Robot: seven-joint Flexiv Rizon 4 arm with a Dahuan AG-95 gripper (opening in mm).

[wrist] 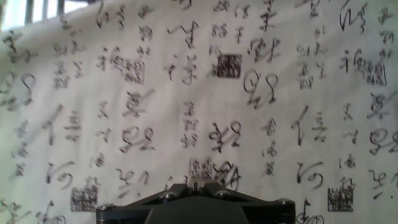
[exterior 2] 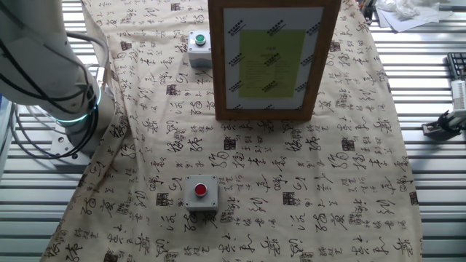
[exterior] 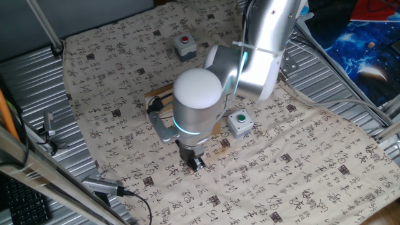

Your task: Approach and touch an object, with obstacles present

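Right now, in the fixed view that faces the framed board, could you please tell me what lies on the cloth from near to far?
Red button box → wooden framed board → green button box, set back beside the board's left edge.

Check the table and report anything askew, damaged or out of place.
Nothing looks damaged or spilled. The framed wooden board stands propped upright beside the green button box. The calligraphy cloth shows only mild wrinkles. The gripper hangs low over bare cloth.

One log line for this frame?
gripper: low over cloth, jaws unclear | frame: upright | red button: untouched | green button: untouched
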